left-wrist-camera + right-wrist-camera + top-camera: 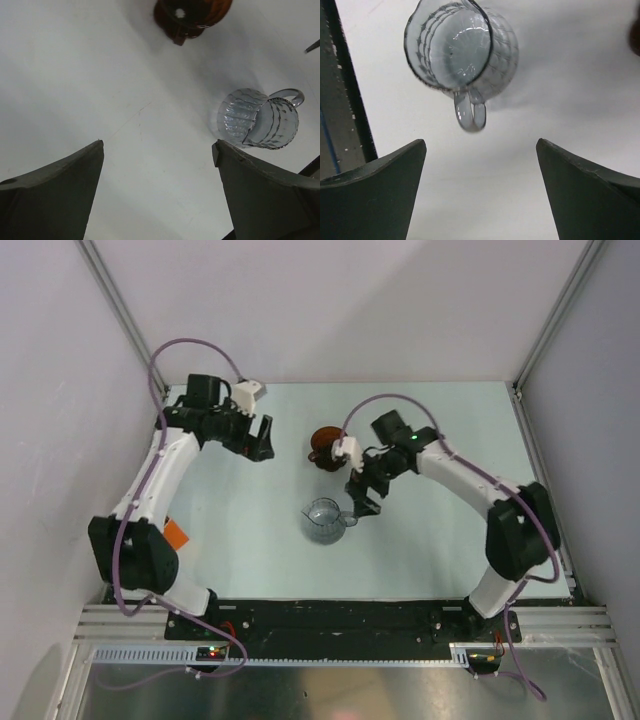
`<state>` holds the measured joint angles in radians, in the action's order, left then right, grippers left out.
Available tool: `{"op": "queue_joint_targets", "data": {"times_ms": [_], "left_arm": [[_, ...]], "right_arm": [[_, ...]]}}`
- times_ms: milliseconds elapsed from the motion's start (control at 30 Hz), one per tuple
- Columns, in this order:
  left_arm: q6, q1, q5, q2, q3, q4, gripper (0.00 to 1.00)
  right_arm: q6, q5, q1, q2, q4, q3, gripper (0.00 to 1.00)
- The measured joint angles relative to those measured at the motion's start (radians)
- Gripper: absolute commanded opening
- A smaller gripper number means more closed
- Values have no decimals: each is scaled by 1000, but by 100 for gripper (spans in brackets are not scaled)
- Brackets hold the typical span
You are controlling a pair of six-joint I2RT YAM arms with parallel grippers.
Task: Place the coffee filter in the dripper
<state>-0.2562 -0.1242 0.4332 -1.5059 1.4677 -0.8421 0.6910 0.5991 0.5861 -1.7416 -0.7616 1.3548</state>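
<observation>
Left gripper (pixel 157 144) and right gripper (pixel 480 142) both gape wide, empty. The dripper (pixel 324 446) sits mid-frame overhead, above the glass jug (pixel 324 520) — no coffee filter shows (presumably thin, floppy paper — pinch its edge lightly).

The pale counter (pixel 470 415) has plain white walls (pixel 340 300) at nine, twelve and three o'clock. The light looks soft, maybe.

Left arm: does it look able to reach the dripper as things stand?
Probably yes. The left pincer is open, with only bare table between it and the dripper. The jug stands off to one side. The right arm hangs close beside the dripper and may crowd it.
</observation>
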Motion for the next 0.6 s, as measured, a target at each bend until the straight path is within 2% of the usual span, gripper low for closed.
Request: {"op": "queue_joint_targets", "data": {"times_ms": [300, 400, 600], "left_arm": [[-105, -145, 57, -245, 29, 90, 82], [-119, -195, 41, -335, 59, 134, 78], [-115, -240, 13, -426, 77, 228, 70]], "right_arm": [[-30, 65, -261, 271, -120, -10, 99], [-30, 63, -349, 308, -157, -21, 99], [-29, 52, -443, 349, -196, -56, 99]]}}
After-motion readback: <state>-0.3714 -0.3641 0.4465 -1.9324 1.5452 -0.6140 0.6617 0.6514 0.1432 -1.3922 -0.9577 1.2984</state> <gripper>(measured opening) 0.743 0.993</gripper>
